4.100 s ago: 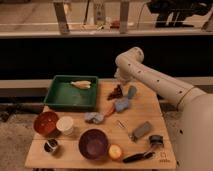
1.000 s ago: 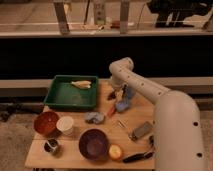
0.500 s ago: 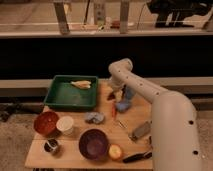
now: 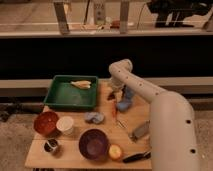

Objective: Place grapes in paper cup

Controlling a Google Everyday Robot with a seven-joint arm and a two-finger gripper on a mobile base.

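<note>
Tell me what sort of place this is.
Probably a robotics test area, not a home kitchen. A small wooden table holds assorted props: a green tray, a paper cup, an apple. A dark barrier runs behind it. The gripper hangs over the table's far side, beside the tray.

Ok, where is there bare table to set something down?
Bare table lies between the dark cup and the purple bowl, just nearside of the paper cup. The right half is crowded: the gripper hangs right of the tray, beside a blue item, grey block, apple and black tool.
</note>
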